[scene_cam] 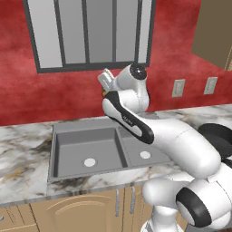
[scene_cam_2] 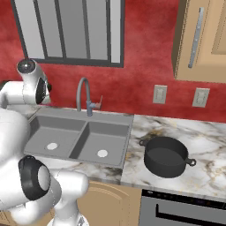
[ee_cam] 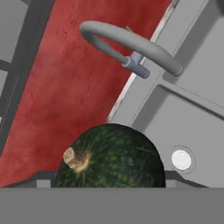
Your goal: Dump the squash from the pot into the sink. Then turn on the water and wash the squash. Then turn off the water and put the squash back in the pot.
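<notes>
Squash (ee_cam: 111, 156): dark green, tan stem stub, sat large at the bottom of the hand view, lower half hidden by the gripper's grey body. Gripper: grey fingertips visible along the bottom of the hand view, the squash held between them. Sink (scene_cam_2: 79, 137): double basin, both white drains visible; right basin partly hidden by the arm in the left base view. Faucet (scene_cam_2: 84, 95): gooseneck, at the sink's rear. Pot (scene_cam_2: 166, 156): black, on the counter (scene_cam_2: 207, 145) right of the sink, its interior dark.
</notes>
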